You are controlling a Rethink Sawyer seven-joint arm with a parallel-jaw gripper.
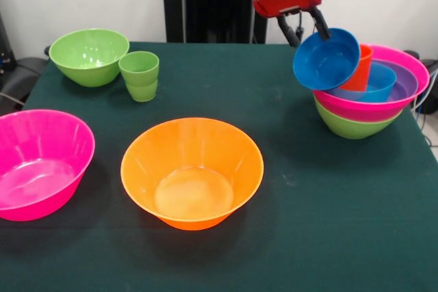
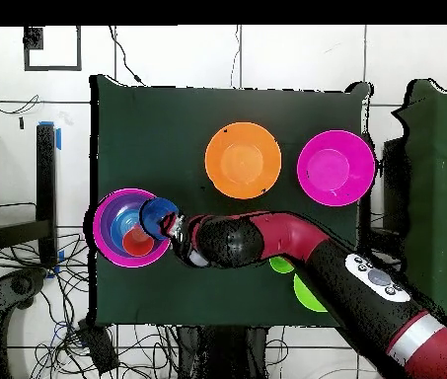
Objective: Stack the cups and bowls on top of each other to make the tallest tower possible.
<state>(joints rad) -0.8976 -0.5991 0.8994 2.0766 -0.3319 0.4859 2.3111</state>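
Note:
My gripper (image 1: pixel 312 36) is open at the rim of a small blue bowl (image 1: pixel 327 59), which is tilted, opening toward the camera, at the near-left edge of the tower (image 1: pixel 369 111). The tower has a green base bowl (image 1: pixel 350 128), a wide pink bowl, a purple bowl (image 1: pixel 406 81), another blue bowl (image 1: pixel 375 87) and the orange-red cup (image 1: pixel 361 68) inside. In the overhead view the gripper (image 2: pixel 176 229) is at the blue bowl (image 2: pixel 158 212) beside the tower (image 2: pixel 109 229). The green cup (image 1: pixel 140 75) stands by a green bowl (image 1: pixel 89 56).
A big orange bowl (image 1: pixel 192 172) sits mid-table and a big pink bowl (image 1: pixel 37 162) at the front left. In the overhead view the arm (image 2: pixel 296 247) lies over the green bowl (image 2: pixel 306 292) and the green cup (image 2: pixel 281 265). The tower stands near the table's edge.

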